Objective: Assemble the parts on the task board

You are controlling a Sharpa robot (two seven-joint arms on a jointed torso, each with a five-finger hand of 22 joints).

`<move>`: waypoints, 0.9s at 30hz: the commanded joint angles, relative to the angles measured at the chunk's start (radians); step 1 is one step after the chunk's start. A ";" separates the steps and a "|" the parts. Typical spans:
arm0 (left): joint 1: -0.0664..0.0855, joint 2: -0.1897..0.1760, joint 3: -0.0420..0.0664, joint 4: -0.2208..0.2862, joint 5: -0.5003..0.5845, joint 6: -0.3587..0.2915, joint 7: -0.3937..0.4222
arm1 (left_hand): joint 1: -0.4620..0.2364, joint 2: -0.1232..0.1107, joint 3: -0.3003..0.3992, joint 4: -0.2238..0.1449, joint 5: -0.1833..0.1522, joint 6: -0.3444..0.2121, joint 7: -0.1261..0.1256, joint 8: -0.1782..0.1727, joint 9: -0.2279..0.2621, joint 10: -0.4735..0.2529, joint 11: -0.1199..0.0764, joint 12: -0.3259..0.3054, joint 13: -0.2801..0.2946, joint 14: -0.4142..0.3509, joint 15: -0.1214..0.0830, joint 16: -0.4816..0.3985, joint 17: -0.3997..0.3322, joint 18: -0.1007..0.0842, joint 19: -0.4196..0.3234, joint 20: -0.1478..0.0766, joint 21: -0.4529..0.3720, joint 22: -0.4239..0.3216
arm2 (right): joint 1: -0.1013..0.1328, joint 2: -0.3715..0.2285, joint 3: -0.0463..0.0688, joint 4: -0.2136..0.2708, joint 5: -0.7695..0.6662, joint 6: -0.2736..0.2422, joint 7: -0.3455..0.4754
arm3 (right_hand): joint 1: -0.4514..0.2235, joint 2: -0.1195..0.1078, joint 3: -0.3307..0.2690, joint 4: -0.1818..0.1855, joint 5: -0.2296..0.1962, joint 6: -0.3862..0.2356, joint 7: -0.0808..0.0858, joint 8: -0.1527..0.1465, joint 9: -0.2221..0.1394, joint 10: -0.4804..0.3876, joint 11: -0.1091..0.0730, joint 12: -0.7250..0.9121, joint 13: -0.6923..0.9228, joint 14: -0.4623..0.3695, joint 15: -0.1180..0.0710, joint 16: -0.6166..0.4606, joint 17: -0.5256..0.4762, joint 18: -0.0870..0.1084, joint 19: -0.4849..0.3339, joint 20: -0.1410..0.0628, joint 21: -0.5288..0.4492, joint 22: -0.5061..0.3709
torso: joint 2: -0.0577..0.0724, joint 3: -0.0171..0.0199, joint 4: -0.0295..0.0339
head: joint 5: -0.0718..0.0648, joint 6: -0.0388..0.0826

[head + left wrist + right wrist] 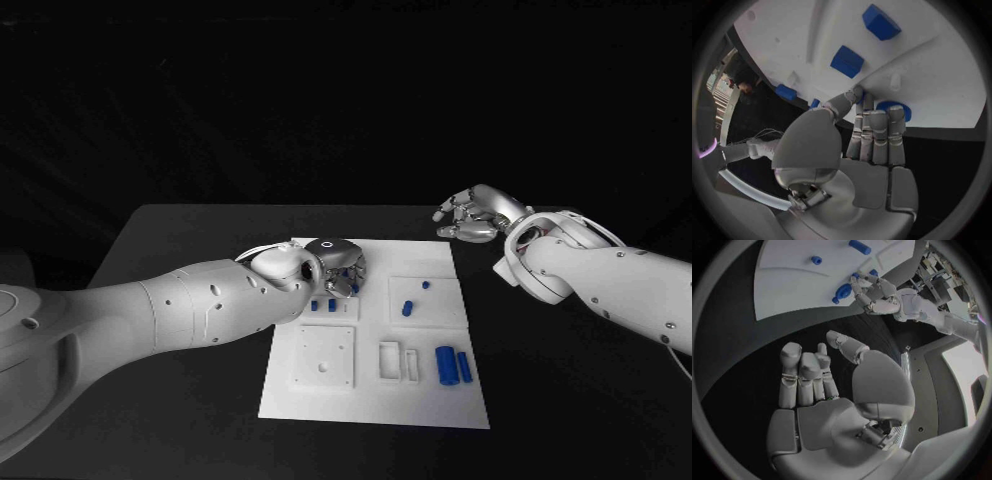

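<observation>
Parts point(451, 365) are lying scattered on the task board point(375, 400), my landmark. I am seeing my left hand point(335, 266) down at its far left area, fingers point(877, 131) together, gripping a round blue part point(893, 108). My right hand point(476, 215) is hanging beyond its far right corner, fingers point(799, 372) loosely curled, holding nothing.

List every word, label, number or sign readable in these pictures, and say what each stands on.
None: no view shows readable text.
Task board: plain white, no print or labels visible.
Blue parts: no markings visible.
Left hand: a small pale ring on its dark back, not lettering.
Right hand: no markings visible.
</observation>
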 commanded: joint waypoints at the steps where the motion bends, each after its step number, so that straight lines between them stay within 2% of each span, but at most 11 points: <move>1: -0.010 -0.006 -0.005 0.008 -0.010 -0.016 0.013 | 0.000 0.009 0.003 -0.005 0.008 0.009 0.001 0.003 0.001 0.007 -0.001 0.006 0.000 0.008 -0.002 0.007 0.000 0.032 0.009 -0.036 0.007 0.016 | 0.000 0.000 0.000 0.002 -0.009 0.009 0.009 | -0.012 0.002 -0.006 0.001 0.006 0.000 0.008 -0.005 0.000 -0.001 0.002 0.003 -0.001 0.006 -0.001 -0.007 0.002 0.039 -0.003 -0.007 0.000 0.016 | 0.000 0.0004 0.0002 | 0.002 0.002; 10: -0.011 -0.037 -0.003 0.043 0.039 -0.075 0.033 | -0.004 0.008 0.006 -0.007 0.015 0.016 -0.001 0.003 0.001 0.013 -0.003 0.004 0.001 0.015 -0.004 0.007 -0.002 0.032 0.016 -0.039 0.009 0.015 | 0.000 -0.002 0.000 0.002 -0.009 0.009 0.010 | -0.012 0.002 -0.007 0.001 0.007 0.000 0.008 -0.005 0.001 -0.001 0.002 0.003 -0.001 0.006 -0.001 -0.007 0.002 0.039 -0.003 -0.007 0.000 0.016 | -0.001 -0.0001 0.0003 | 0.002 0.005; 14: -0.011 -0.060 0.006 0.066 0.061 -0.094 0.037 | -0.006 0.006 0.007 -0.007 0.018 0.019 -0.002 0.003 0.001 0.016 -0.004 0.003 0.001 0.017 -0.005 0.006 -0.003 0.032 0.019 -0.040 0.009 0.014 | 0.000 -0.002 0.000 0.002 -0.009 0.009 0.010 | -0.012 0.002 -0.007 0.001 0.007 0.000 0.008 -0.005 0.001 -0.001 0.002 0.003 -0.001 0.006 -0.001 -0.007 0.002 0.039 -0.003 -0.007 0.000 0.016 | -0.001 -0.0003 0.0018 | 0.003 0.008; 16: -0.011 -0.067 0.030 0.072 0.078 -0.098 0.038 | -0.007 0.006 0.007 -0.007 0.018 0.020 -0.003 0.003 0.001 0.016 -0.004 0.003 0.001 0.018 -0.005 0.006 -0.003 0.032 0.019 -0.041 0.010 0.014 | 0.000 -0.003 0.000 0.002 -0.009 0.009 0.010 | -0.012 0.002 -0.007 0.000 0.007 0.000 0.008 -0.005 0.001 -0.001 0.002 0.004 -0.001 0.006 -0.002 -0.007 0.002 0.039 -0.003 -0.007 0.000 0.016 | -0.001 -0.0002 0.0023 | 0.004 0.009; 18: -0.011 -0.080 0.038 0.086 0.092 -0.104 0.038 | -0.007 0.005 0.007 -0.007 0.019 0.020 -0.003 0.002 0.001 0.017 -0.004 0.002 0.001 0.018 -0.005 0.006 -0.003 0.032 0.020 -0.041 0.010 0.014 | 0.000 -0.004 0.000 0.002 -0.009 0.009 0.010 | -0.012 0.002 -0.007 0.000 0.008 0.000 0.008 -0.005 0.001 -0.001 0.002 0.004 -0.001 0.006 -0.002 -0.007 0.002 0.039 -0.003 -0.007 0.000 0.016 | -0.001 -0.0003 0.0025 | 0.005 0.010; 21: -0.011 -0.093 0.059 0.097 0.110 -0.097 0.034 | -0.008 0.005 0.008 -0.007 0.019 0.021 -0.003 0.002 0.001 0.018 -0.004 0.002 0.001 0.019 -0.006 0.006 -0.004 0.032 0.021 -0.042 0.010 0.014 | 0.000 -0.005 0.000 0.003 -0.009 0.010 0.009 | -0.012 0.002 -0.007 0.000 0.008 0.000 0.008 -0.005 0.001 -0.001 0.002 0.004 -0.001 0.006 -0.002 -0.007 0.002 0.039 -0.003 -0.007 0.000 0.016 | 0.000 -0.0007 0.0024 | 0.006 0.011; 27: -0.011 -0.143 0.071 0.129 0.115 -0.062 0.019 | -0.009 0.004 0.008 -0.008 0.020 0.022 -0.003 0.002 0.001 0.019 -0.005 0.001 0.001 0.020 -0.006 0.005 -0.004 0.032 0.022 -0.042 0.010 0.014 | 0.000 -0.009 0.000 0.003 -0.009 0.011 0.008 | -0.011 0.002 -0.007 0.000 0.008 0.000 0.008 -0.005 0.001 -0.001 0.002 0.004 -0.001 0.006 -0.002 -0.007 0.002 0.039 -0.003 -0.007 0.000 0.016 | -0.002 -0.0008 0.0036 | 0.006 0.011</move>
